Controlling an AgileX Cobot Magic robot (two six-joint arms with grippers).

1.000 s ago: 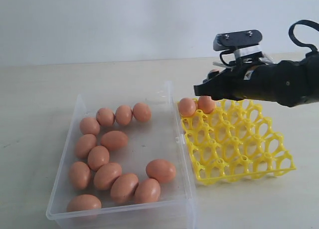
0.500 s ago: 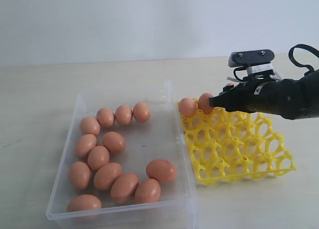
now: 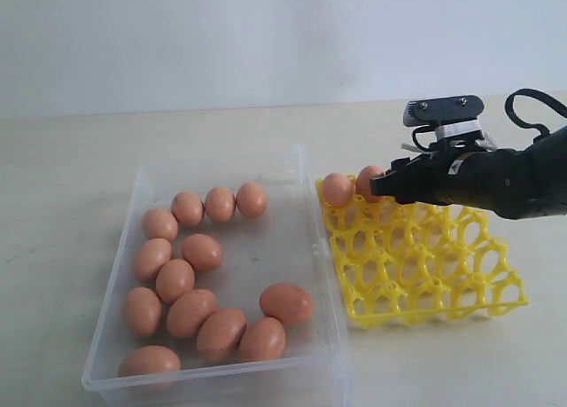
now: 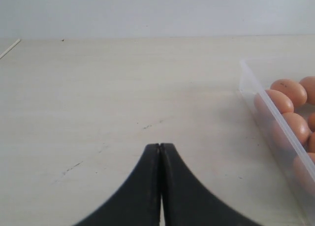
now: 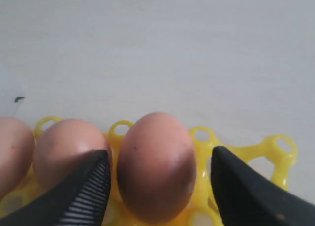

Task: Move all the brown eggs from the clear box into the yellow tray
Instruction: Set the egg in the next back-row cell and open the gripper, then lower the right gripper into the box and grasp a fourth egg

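Note:
Several brown eggs [image 3: 202,252] lie in the clear box [image 3: 324,287] on the left. The yellow tray [image 3: 425,265] stands to its right, with two eggs [image 3: 337,189] showing in its back row. My right gripper [image 3: 388,187] reaches low over that row and hides a third egg. In the right wrist view this egg [image 5: 155,167] stands in a tray cell [image 5: 275,152] between the open fingers of the right gripper [image 5: 158,157], with a gap on one side. My left gripper [image 4: 160,145] is shut and empty over bare table.
The clear box wall [image 4: 275,115] with eggs [image 4: 283,95] behind it runs along one side of the left wrist view. Most tray cells [image 3: 443,287] hold nothing. A pale wall [image 3: 266,35] rises behind the table.
My right gripper came down and to the right onto the tray's back row with the egg. Its jaws have spread, and the egg now rests in a cell.

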